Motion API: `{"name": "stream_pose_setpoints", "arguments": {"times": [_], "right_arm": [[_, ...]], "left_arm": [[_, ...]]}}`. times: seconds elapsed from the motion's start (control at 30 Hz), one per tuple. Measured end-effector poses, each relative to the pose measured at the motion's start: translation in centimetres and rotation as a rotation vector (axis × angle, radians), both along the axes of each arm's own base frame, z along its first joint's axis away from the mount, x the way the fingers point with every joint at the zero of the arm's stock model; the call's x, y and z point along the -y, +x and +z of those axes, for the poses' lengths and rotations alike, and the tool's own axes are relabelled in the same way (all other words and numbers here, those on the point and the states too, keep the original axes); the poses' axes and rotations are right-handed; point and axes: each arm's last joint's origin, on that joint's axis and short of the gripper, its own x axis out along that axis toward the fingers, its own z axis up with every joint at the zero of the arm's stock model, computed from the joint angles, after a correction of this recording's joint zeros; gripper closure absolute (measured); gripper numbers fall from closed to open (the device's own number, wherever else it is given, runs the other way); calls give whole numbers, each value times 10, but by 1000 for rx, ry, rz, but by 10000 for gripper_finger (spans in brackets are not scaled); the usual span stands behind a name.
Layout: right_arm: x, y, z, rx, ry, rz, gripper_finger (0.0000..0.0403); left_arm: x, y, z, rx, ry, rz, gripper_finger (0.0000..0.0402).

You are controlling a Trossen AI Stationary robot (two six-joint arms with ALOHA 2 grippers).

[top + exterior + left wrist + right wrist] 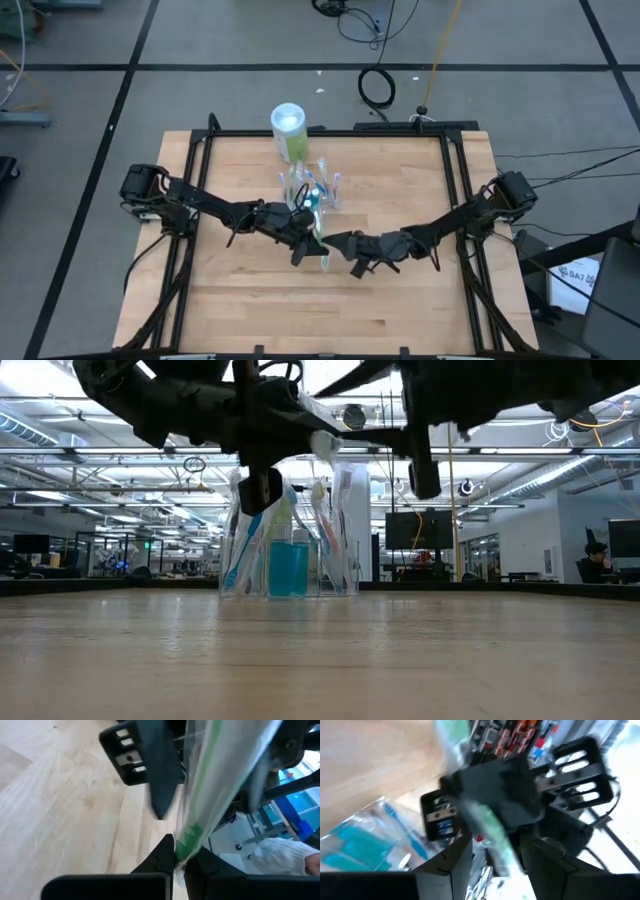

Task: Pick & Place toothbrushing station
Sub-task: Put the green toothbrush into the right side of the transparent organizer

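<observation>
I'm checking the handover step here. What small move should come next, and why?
Probably the right gripper should close on the green toothbrush. The left gripper is shut on its lower end, and the brush lies between the right gripper's open fingers, above the table in front of the clear container.

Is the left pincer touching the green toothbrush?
Touching. In the left wrist view, the left pincer is shut on the green toothbrush, its two dark fingertips pressed against the bottom of the wrapped handle.
</observation>
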Motion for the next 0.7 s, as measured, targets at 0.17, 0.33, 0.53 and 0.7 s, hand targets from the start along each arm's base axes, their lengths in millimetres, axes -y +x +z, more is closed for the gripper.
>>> {"name": "stream_pose_setpoints", "arguments": {"times": [0.17, 0.33, 0.53, 0.7], "right_arm": [[-1, 0, -2, -22, -20, 50, 243], [8, 2, -5, -65, -78, 38, 243], [14, 6, 0, -17, -47, 101, 243], [18, 7, 0, -15, -37, 94, 243]], "left_arm": [[0, 1, 3, 29, -12, 1, 394], [2, 1, 4, 29, -41, 10, 382], [4, 1, 4, 30, -54, 11, 394], [4, 1, 4, 26, -65, 22, 381]]}}
